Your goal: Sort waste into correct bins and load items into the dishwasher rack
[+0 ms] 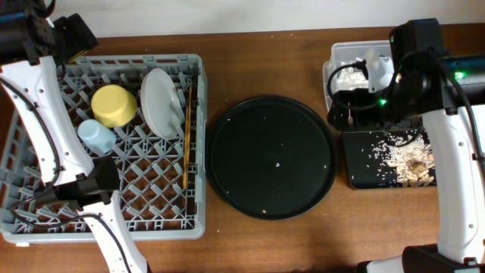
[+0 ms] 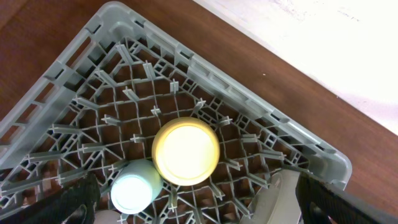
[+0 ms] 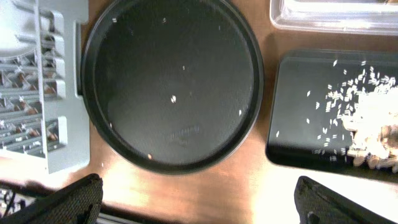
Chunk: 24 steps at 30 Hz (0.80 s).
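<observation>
**Rack** (image 1: pixel 163 205): left side of the table. Holds the bowl (image 1: pixel 114 105), the blue cup (image 1: pixel 96 135) just beside it, the plate (image 1: pixel 161 92) leaning among the pegs, and the chopsticks (image 1: pixel 186 144) lying along the right wall.

**Tub** (image 1: pixel 341 51): far right, napkin (image 1: pixel 355 73) inside.

**Black tray** (image 1: pixel 364 163): just in front of the tub, carrying rice (image 1: pixel 405 155) and brown bits heaped toward its right end.

**Round tray** (image 1: pixel 216 152): centre, bare apart from a few stray grains (image 3: pixel 173 98).

**Pink cup, wrapper:** not made out in any view.

**Left gripper** (image 2: pixel 196 199): above the rack's far left corner, fingers spread wide, nothing between them.

**Right gripper** (image 3: pixel 196 186): high over the gap between the round tray and the black tray, likewise spread and empty.

**Step in hand (judged):** sorting and loading look nearly done, and the grains on the round tray are what is left. They look too small to pinch singly. It would be better to take the round tray by its rim near the black tray, tilt it slowly so the grains slide across, and keep the low edge over the black tray rather than the bare wood between.

**Surface:** dark brown wooden table (image 1: pixel 265 243), smooth with a dull sheen, so spilled grains would show but could scatter.

**Room:** plain white wall (image 1: pixel 227 15) along the far edge.
</observation>
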Each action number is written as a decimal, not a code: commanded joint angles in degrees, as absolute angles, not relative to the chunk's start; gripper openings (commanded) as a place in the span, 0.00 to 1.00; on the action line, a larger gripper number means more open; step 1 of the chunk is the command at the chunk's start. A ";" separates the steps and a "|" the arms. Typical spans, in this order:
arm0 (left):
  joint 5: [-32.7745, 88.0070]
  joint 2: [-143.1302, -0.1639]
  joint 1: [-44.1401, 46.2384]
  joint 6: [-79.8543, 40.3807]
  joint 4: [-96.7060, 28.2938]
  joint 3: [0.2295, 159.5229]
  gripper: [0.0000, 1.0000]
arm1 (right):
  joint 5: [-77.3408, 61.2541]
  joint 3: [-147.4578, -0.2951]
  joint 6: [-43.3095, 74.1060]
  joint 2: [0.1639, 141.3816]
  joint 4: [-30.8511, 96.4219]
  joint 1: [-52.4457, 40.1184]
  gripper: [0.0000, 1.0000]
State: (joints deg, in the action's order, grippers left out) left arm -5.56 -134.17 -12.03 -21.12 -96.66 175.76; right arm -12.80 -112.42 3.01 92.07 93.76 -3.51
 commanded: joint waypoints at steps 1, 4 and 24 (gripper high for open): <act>-5.63 -134.08 -12.16 -21.80 -96.71 175.59 0.99 | -9.72 -112.40 2.76 91.42 97.34 -3.36 0.99; -5.65 -134.08 -12.16 -21.80 -96.71 175.59 0.99 | -6.66 -112.40 2.76 91.42 97.34 -3.33 0.99; -5.63 -134.08 -12.16 -21.82 -96.71 175.59 0.99 | -5.87 -31.05 1.89 28.88 25.17 -3.29 0.99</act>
State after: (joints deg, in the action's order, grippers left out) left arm -5.56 -134.17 -12.03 -21.15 -96.73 175.72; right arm -3.81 -37.98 2.33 34.17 30.04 -3.51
